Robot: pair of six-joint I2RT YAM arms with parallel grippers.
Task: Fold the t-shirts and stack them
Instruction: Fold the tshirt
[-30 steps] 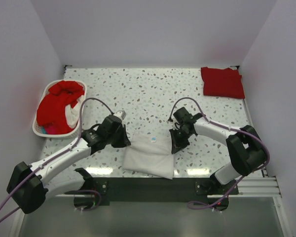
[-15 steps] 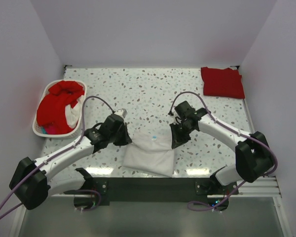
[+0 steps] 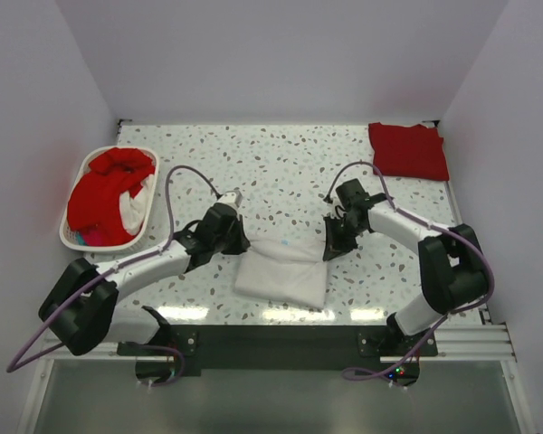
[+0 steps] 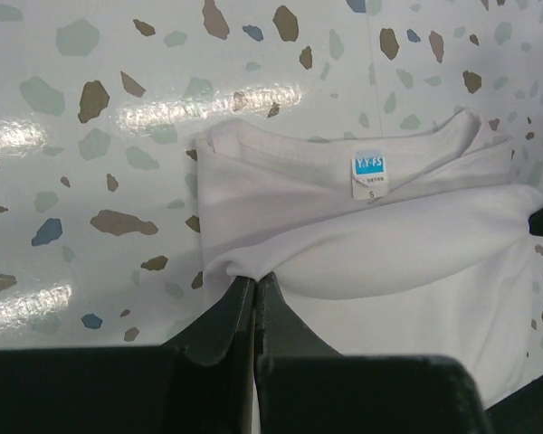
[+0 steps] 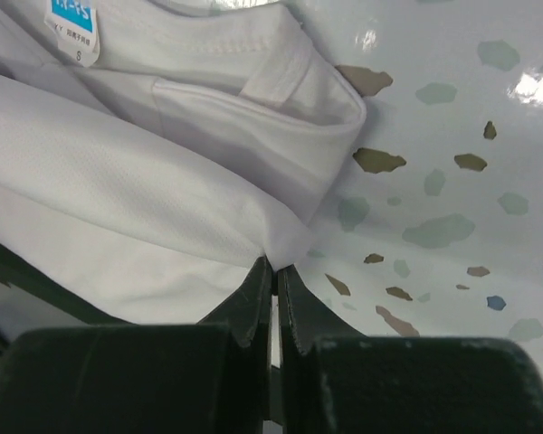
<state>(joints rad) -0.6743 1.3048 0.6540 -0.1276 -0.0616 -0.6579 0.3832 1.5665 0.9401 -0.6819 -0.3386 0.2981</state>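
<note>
A white t-shirt (image 3: 282,273) lies partly folded on the table's near middle, its blue neck label (image 4: 369,169) facing up. My left gripper (image 3: 239,246) is shut on a pinched fold at its left edge (image 4: 254,277). At the right edge, my right gripper (image 3: 329,250) is shut on a fold of the same shirt (image 5: 274,263). A folded red t-shirt (image 3: 408,150) sits at the far right corner. More red t-shirts (image 3: 107,185) are heaped in the basket.
A white oval basket (image 3: 71,241) stands at the left edge of the speckled table (image 3: 281,172). White walls close in on the left, back and right. Purple cables loop above both arms.
Both grippers have moved away from the near edge with the white cloth pinched. The shirt has shifted farther onto the table and slightly right, and looks shorter front to back.
</note>
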